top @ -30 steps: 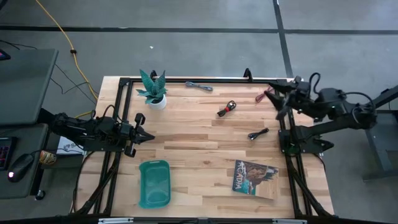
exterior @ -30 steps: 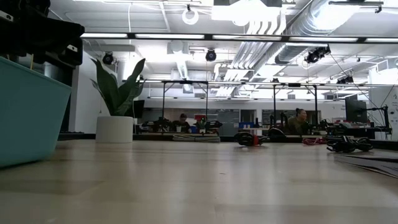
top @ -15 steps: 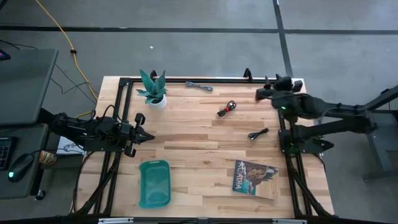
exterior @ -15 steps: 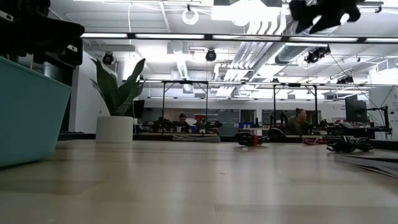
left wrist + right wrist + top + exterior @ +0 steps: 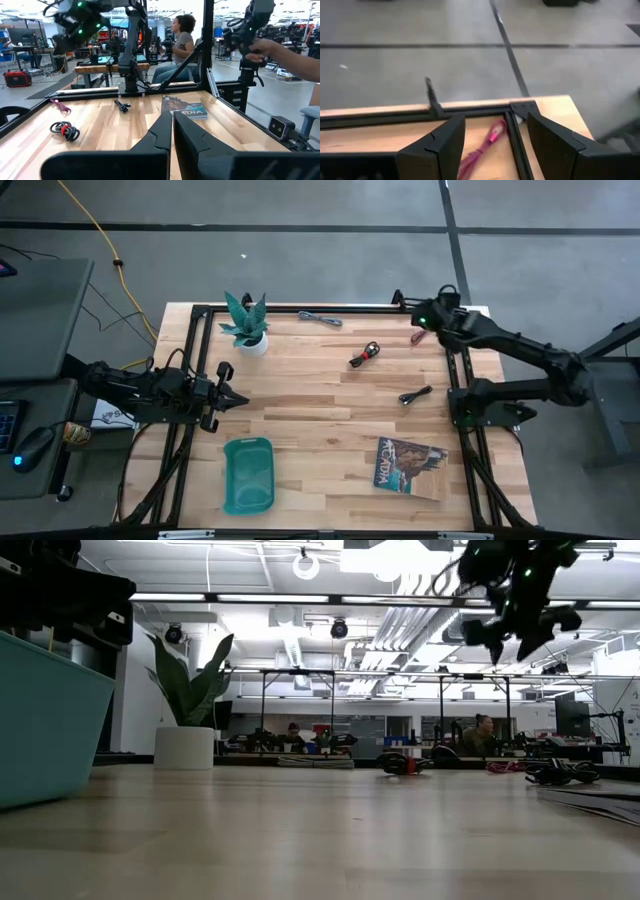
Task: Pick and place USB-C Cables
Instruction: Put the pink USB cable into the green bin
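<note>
High view: right gripper [image 5: 418, 321] above the table's far right corner, maroon cable [image 5: 419, 337] just beside it, untouched.

Low view: raised well clear of the tabletop [image 5: 320, 830], fingers apart, nothing held.

Right wrist view: fingers [image 5: 445, 142] spread wide, cable between and beyond them.

Left gripper [image 5: 237, 399]: closed, empty.

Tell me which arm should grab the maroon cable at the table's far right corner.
Right. The right gripper hangs open above the maroon cable; the left gripper is shut, across the table.
</note>
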You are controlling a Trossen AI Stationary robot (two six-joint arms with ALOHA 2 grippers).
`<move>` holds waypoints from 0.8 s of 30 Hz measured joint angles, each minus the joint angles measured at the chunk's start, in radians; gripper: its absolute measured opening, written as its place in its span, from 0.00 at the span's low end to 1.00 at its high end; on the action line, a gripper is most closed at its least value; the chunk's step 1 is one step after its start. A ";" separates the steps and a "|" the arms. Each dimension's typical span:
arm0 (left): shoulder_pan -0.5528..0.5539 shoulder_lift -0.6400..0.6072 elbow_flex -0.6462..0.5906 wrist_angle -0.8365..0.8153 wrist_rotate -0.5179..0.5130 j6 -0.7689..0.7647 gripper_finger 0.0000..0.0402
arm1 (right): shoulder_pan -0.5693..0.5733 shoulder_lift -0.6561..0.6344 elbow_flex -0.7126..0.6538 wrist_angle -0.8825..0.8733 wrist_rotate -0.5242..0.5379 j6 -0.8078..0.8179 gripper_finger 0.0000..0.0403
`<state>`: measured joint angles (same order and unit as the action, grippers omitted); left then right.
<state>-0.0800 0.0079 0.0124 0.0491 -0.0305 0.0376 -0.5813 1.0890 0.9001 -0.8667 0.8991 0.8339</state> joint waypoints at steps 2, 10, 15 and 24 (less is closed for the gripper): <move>0.000 0.000 0.000 0.000 0.000 0.000 0.00 | -0.011 0.057 0.000 -0.001 -0.002 0.023 0.51; 0.000 0.000 0.000 0.000 0.000 0.000 0.00 | -0.054 0.265 0.000 -0.006 -0.036 0.046 0.51; 0.000 0.000 0.000 0.000 0.000 0.000 0.00 | -0.068 0.304 -0.068 0.100 -0.072 0.082 0.51; 0.000 0.000 0.000 0.000 0.000 0.000 0.00 | -0.171 0.190 -0.372 0.572 -0.176 0.052 0.51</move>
<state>-0.0802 0.0078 0.0124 0.0493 -0.0303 0.0376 -0.7527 1.2787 0.5278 -0.2943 0.7235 0.8856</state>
